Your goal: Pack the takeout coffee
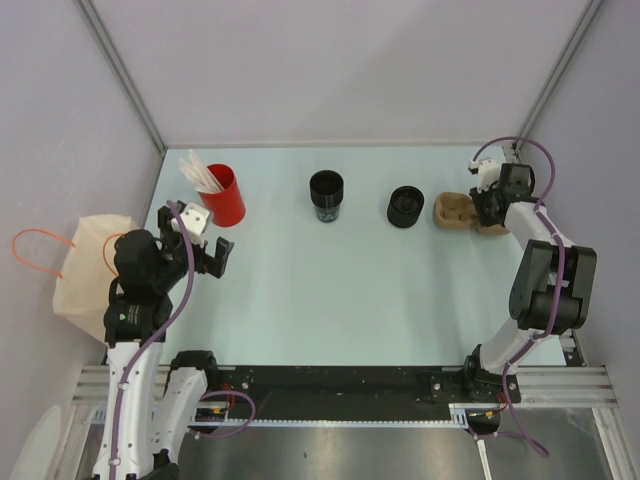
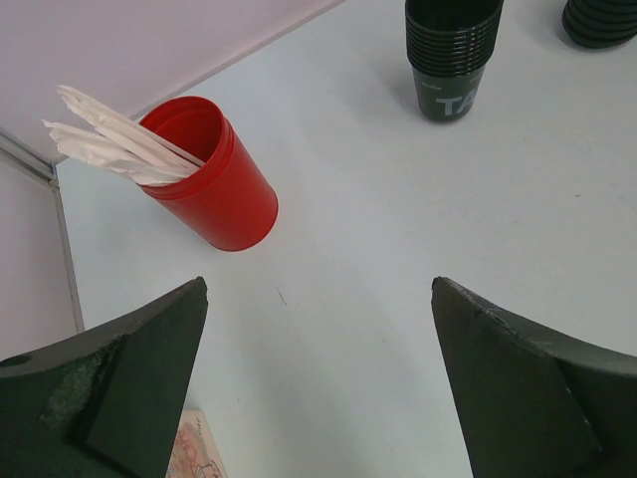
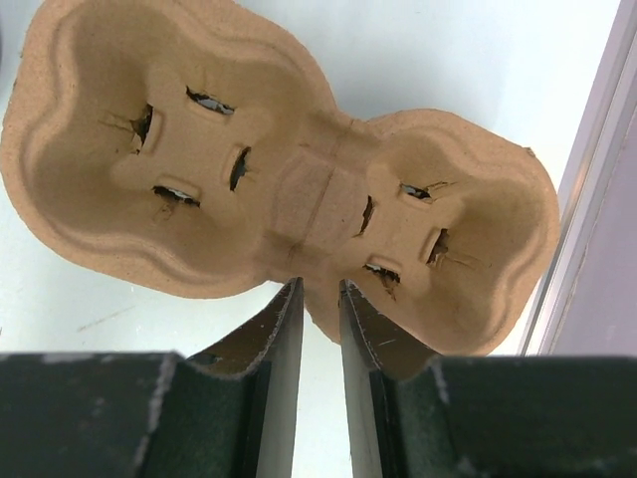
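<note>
Lavender walls enclose a pale blue surface. A beige bag lies at its left edge. The left tool hovers with fingers wide apart near the red cup. The takeout coffee cup stands upright mid-back, its white lettering "TA" cut off. Next comes a squat black piece, then the pulp carrier. At its waist the right tool is almost together; whether it pinches anything is unclear.

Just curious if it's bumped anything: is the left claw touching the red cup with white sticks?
Apart. The left wrist view shows bare table between the red cup and the open left gripper.
</note>
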You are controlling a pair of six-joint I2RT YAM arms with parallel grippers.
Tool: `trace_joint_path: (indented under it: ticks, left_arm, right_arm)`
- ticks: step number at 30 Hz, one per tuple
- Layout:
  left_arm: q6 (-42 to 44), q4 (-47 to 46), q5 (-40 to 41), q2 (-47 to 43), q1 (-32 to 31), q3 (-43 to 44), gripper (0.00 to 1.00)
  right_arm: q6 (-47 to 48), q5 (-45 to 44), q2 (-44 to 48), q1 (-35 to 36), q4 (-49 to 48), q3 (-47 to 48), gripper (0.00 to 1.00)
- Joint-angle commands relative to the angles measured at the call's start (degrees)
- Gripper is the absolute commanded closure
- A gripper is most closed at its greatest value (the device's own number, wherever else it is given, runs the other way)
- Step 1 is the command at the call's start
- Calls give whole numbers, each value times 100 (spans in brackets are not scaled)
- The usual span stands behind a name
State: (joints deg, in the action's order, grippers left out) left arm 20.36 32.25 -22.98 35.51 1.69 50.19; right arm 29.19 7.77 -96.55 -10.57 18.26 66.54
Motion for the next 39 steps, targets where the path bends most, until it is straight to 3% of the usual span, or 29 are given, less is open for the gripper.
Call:
trace_joint_path:
  ticks: [1, 18, 26, 39]
  left_arm:
    - [-138, -166, -154, -9, 42, -54, 1]
    - [-138, -158, -180, -18, 68, -62, 0]
    - [-146, -149, -198, -35, 94, -62, 1]
    - [-146, -158, -216, -53, 112, -80, 0]
  right_arm:
    - [60, -74, -39, 11, -200, 34, 74]
    - [148, 198, -109, -130, 37, 34, 74]
    - [254, 444, -109, -191, 186, 25, 60]
    - [236, 489, -109, -244, 169, 34, 75]
